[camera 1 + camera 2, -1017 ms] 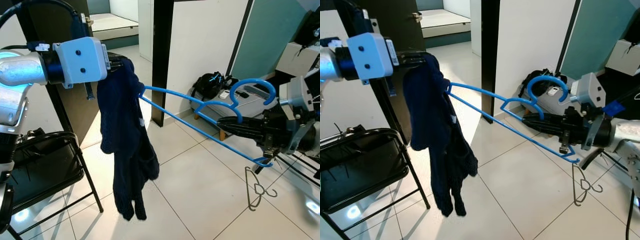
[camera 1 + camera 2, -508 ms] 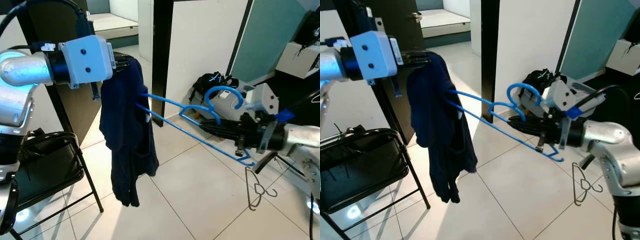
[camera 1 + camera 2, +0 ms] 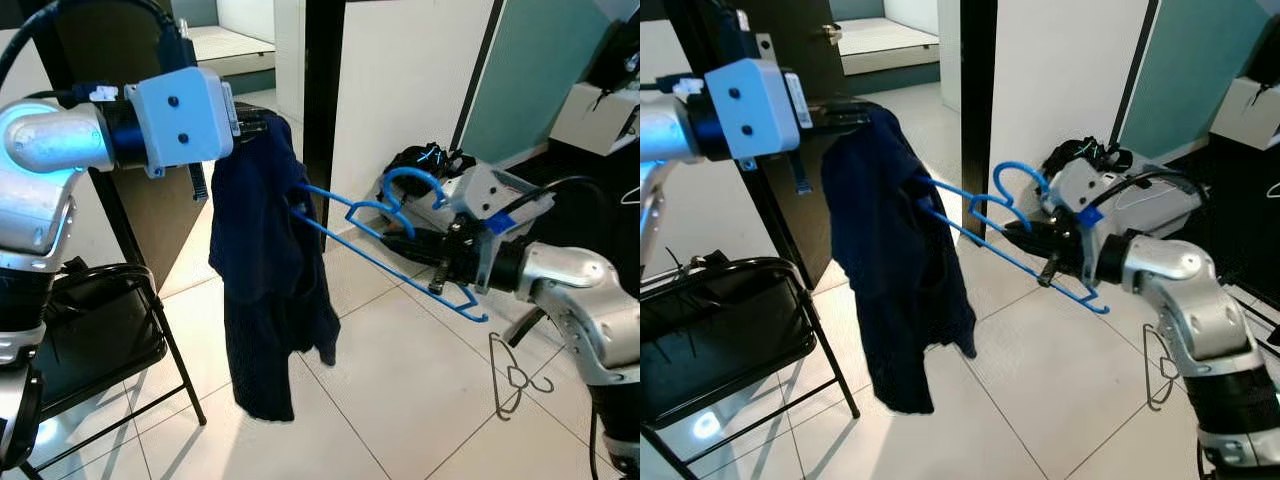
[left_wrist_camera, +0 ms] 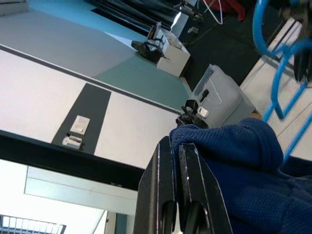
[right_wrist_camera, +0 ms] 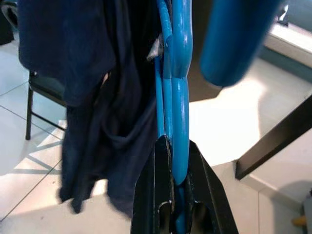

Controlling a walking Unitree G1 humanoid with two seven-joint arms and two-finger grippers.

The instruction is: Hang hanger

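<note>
Far left, low: you have a black folding chair (image 3: 90, 330) on the pale tiled floor (image 3: 400, 400), against a dark door panel (image 3: 150, 220).

Above the chair, your left gripper (image 3: 252, 123) is held out at head height. The fingers (image 4: 183, 195) are pinched tight on the top edge of a dark blue garment (image 3: 265, 270). The left wrist view shows the knit cloth bunched against the closed fingers. The garment hangs free from that grip; its lower end is clear of the floor.

Centre: the blue hanger (image 3: 390, 245) lies nearly level, tilted down toward the robot's right. One end is pushed into the garment just below the left gripper. The other end sticks out past the right gripper.

Right: your right gripper (image 3: 425, 243) is clamped on the hanger close below its hook (image 3: 410, 183). The right wrist view shows the blue bars pinched between both fingers (image 5: 163, 195).

Behind it, a black bag (image 3: 415, 165) sits at the foot of the white wall (image 3: 400, 90). Low right, a bare wire hanger (image 3: 512, 380) lies on the tiles.
</note>
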